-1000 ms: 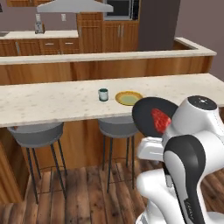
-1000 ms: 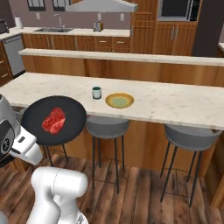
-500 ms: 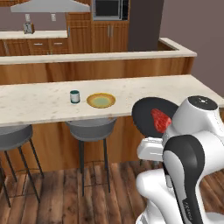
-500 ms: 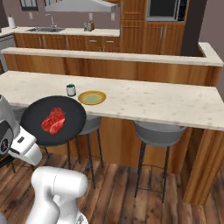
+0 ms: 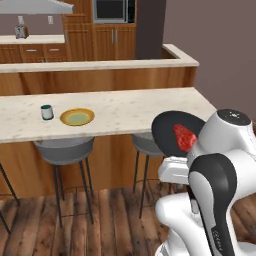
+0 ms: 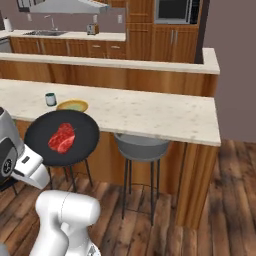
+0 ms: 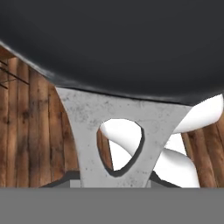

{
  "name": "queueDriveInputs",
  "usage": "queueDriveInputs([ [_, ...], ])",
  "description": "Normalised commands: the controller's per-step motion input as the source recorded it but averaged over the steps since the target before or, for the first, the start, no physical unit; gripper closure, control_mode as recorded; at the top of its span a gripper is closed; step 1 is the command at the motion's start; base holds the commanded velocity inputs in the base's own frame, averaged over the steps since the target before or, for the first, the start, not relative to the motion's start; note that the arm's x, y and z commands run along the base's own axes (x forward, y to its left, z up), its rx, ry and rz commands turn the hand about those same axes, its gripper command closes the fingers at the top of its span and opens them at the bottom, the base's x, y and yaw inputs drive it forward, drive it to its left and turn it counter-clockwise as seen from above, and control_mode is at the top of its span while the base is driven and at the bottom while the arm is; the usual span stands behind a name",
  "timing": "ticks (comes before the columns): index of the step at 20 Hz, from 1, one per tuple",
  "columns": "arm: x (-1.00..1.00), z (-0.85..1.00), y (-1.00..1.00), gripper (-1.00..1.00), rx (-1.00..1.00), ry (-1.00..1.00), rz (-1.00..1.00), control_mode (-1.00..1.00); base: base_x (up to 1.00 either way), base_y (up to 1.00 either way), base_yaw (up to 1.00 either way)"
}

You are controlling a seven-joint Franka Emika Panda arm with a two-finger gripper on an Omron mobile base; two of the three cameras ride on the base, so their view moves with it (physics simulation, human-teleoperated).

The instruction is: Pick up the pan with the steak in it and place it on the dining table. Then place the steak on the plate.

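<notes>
Base rolled right along speckled stone dining table (image 5: 130,107), jaws clamping round black pan (image 6: 75,132), lumpy red steak (image 6: 61,138) inside

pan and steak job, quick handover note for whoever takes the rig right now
Gripper: shut on the pan's handle.
Pan: held level in the air in front of the dining table, not over it; steak inside.
Plate: on the table beside a small dark-green cup.
Done: pan lifted and carried.
Left: set pan on table, move steak to plate.
</notes>
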Motion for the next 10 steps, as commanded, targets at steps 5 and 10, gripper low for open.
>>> queueDriveInputs([
  [5,0.0,0.0,0.0,1.0,0.0,0.0,0.0,1.0,0.43,-0.35,0.11],
  [10,0.0,0.0,0.0,1.0,0.0,0.0,0.0,1.0,0.73,-0.21,0.09],
])
